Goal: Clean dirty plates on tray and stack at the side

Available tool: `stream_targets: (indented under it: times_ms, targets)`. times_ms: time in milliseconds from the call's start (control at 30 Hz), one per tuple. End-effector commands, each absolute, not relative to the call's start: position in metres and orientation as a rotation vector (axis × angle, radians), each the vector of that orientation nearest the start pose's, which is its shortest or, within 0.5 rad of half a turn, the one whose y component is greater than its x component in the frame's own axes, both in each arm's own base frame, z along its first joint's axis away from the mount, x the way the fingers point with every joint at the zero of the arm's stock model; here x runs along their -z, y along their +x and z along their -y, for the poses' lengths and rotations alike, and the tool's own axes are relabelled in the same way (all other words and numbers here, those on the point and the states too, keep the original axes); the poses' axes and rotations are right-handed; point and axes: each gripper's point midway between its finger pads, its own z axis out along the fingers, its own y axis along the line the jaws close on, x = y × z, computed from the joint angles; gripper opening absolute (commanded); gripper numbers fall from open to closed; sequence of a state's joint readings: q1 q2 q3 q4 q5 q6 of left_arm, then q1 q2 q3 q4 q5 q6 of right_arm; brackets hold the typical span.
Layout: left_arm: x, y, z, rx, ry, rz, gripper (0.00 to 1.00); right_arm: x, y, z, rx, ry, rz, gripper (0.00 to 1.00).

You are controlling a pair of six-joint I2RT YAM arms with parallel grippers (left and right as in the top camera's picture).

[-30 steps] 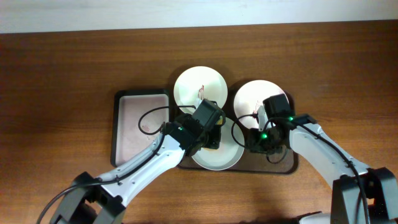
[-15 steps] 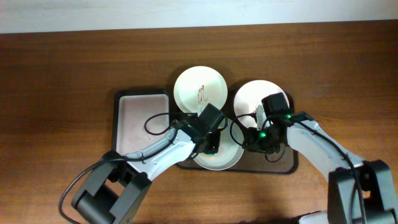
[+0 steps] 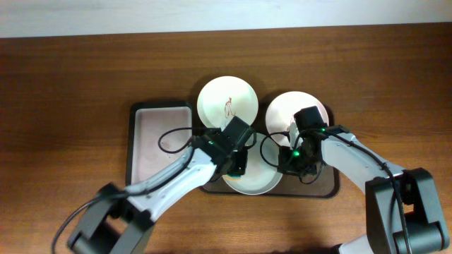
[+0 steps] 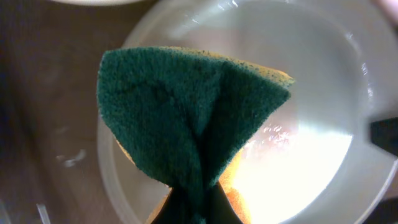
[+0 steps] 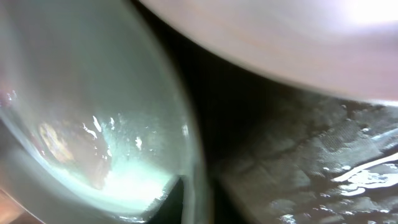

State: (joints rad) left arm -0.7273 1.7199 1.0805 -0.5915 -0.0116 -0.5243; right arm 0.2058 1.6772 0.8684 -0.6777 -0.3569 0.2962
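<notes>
One pale green plate (image 3: 256, 185), part-hidden; left gripper (image 3: 238, 162) clamped on green sponge (image 4: 186, 118); right gripper (image 3: 294, 158): jaws blurred, state unclear.

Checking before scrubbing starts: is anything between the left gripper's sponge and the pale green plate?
Nothing visible. The left gripper holds the green sponge right over the pale green plate, above its glossy, red-smeared inside; no other object lies between them.
</notes>
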Motion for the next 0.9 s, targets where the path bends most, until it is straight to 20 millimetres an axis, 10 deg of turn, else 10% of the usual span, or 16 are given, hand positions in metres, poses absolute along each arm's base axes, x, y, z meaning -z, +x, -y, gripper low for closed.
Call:
stream_targets:
  times_ms: [0,167,367,567,867]
  targets:
    - [-0.083,0.292,0.227,0.209,0.227,-2.727,0.0,-0.002,0.265,-0.112,-0.518,0.104,-3.099,0.24]
    - [-0.09,0.309,0.182,0.14,0.064,-2.738,0.0,-0.003,0.264,-0.115,-0.548,0.094,-3.098,0.04]
    - [-0.089,0.331,0.136,0.151,-0.01,-2.757,0.0,-0.009,0.268,-0.117,-0.557,0.09,-3.083,0.04]
    - [-0.088,0.345,0.095,0.219,-0.034,-2.773,0.0,-0.064,0.29,-0.109,-0.465,0.029,-2.962,0.04]
    - [-0.07,0.35,0.067,0.207,-0.058,-2.818,0.0,-0.129,0.309,-0.058,0.143,0.0,-2.694,0.04]
